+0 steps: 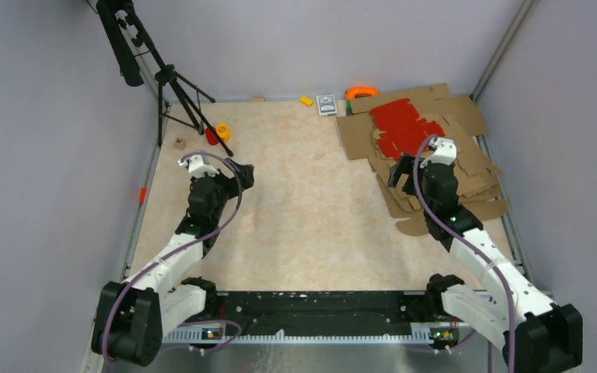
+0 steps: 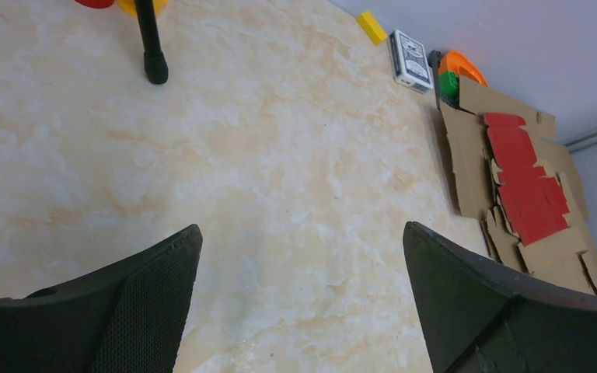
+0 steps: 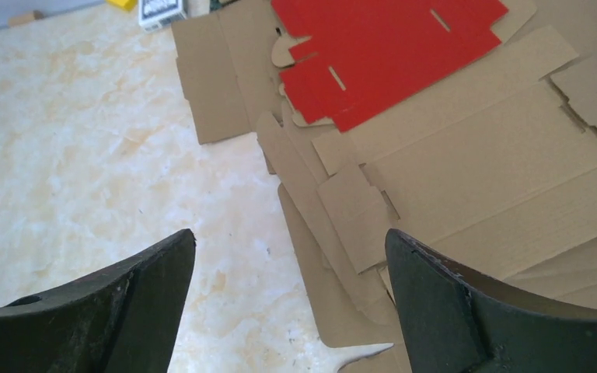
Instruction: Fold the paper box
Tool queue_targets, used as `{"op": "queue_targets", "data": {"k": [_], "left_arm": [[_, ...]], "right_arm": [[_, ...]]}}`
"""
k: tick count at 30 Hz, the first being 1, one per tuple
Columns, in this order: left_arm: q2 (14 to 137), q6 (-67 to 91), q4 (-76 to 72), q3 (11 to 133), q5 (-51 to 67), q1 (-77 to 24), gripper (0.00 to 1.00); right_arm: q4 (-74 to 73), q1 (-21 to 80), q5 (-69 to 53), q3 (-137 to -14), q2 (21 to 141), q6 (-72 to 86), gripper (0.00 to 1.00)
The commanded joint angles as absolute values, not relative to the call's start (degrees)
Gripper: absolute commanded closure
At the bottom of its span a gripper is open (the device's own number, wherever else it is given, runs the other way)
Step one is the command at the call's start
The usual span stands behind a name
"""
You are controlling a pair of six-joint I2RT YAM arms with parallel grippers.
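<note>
Hovering over the bare marbled table point(image 1: 303, 217), my left gripper point(image 1: 242, 175) had its jaws spread wide with nothing between them; in the left wrist view only tabletop showed between the two dark fingers point(image 2: 148, 295). My right gripper point(image 1: 399, 172) was also wide open and empty, hanging above the near-left edge of the cardboard pile at the far right of the table. The paper box point(image 3: 466, 179) lay there flat and unfolded, plain brown corrugated board with creased panels and flaps, just ahead of my right fingers point(image 3: 451, 303) and not touched by them. It sat among other flat brown pieces that overlapped it, so I could not tell exactly where its edges ended. Red cardboard sheets point(image 1: 404, 128) rested on top of the pile, farther back than the box. Along the back wall, left of the pile, I saw a small card pack point(image 1: 326, 104), a yellow block point(image 1: 306, 100) and an orange object point(image 1: 361, 92). A black tripod point(image 1: 175, 85) stood at the far left corner, with one leg reaching close to my left gripper
</note>
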State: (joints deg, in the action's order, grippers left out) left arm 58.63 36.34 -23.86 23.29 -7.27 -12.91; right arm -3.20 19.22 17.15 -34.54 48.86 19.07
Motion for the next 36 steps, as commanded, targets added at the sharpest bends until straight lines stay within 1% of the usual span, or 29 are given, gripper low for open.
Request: {"op": "queue_targets", "data": {"k": [1, 2, 3, 5, 6, 7, 9, 14, 17, 19, 23, 24, 27, 31, 34, 36], "left_arm": [[57.6, 36.1, -28.6, 24.1, -1.6, -13.2, 0.01], [57.8, 35.6, -29.7, 23.9, 0.5, -13.2, 0.01], [58.2, 35.3, -30.5, 23.9, 2.8, -13.2, 0.01], [59.2, 34.6, -31.5, 24.3, 6.2, -13.2, 0.01], [59.7, 34.5, -31.7, 24.5, 7.5, -13.2, 0.01], [60.2, 34.5, -31.9, 24.6, 8.3, -13.2, 0.01], [61.4, 34.7, -32.6, 24.8, 9.7, -13.3, 0.01], [63.8, 35.2, -35.2, 25.3, 14.6, -13.4, 0.01], [64.6, 35.1, -35.4, 25.7, 16.0, -13.5, 0.01], [64.5, 34.8, -35.4, 25.7, 16.2, -13.5, 0.01], [64.0, 34.4, -35.2, 25.7, 16.0, -13.6, 0.01], [63.9, 34.3, -35.1, 25.7, 16.1, -13.6, 0.01], [63.8, 34.0, -34.8, 25.9, 16.5, -13.6, 0.01], [63.6, 33.8, -34.8, 25.9, 16.6, -13.8, 0.01], [63.4, 33.6, -34.7, 26.0, 16.7, -13.9, 0.01], [63.4, 33.6, -34.6, 26.1, 16.7, -14.0, 0.01]], "right_arm": [[-5.8, 18.7, 18.0, -39.4, 54.7, 20.4, 0.08], [-7.1, 17.0, 15.1, -40.5, 56.6, 22.3, 0.07], [-6.4, 12.7, 6.9, -40.4, 58.7, 24.2, 0.1], [1.1, 3.9, -8.6, -37.5, 61.9, 30.0, 0.16], [3.4, 1.5, -10.6, -37.0, 63.5, 31.2, 0.18], [3.7, 0.8, -8.8, -37.5, 64.4, 30.6, 0.17], [1.9, 0.6, -3.0, -39.8, 67.4, 28.5, 0.14], [2.7, 0.4, -1.4, -45.4, 79.2, 27.3, 0.12], [3.1, 0.4, 2.2, -47.7, 85.6, 27.0, 0.12], [3.1, 0.4, 2.4, -48.8, 89.0, 26.7, 0.12], [3.3, 0.4, -3.5, -50.0, 92.9, 25.9, 0.21], [3.4, 0.4, -5.0, -50.0, 93.2, 26.0, 0.25], [4.4, 0.5, -9.0, -49.2, 92.3, 26.1, 0.42], [4.5, 1.2, -11.2, -48.0, 90.7, 25.5, 0.58], [3.2, 1.7, -13.1, -48.6, 91.5, 24.6, 0.66], [2.6, 2.1, -13.8, -49.1, 92.1, 24.3, 0.69]]}}
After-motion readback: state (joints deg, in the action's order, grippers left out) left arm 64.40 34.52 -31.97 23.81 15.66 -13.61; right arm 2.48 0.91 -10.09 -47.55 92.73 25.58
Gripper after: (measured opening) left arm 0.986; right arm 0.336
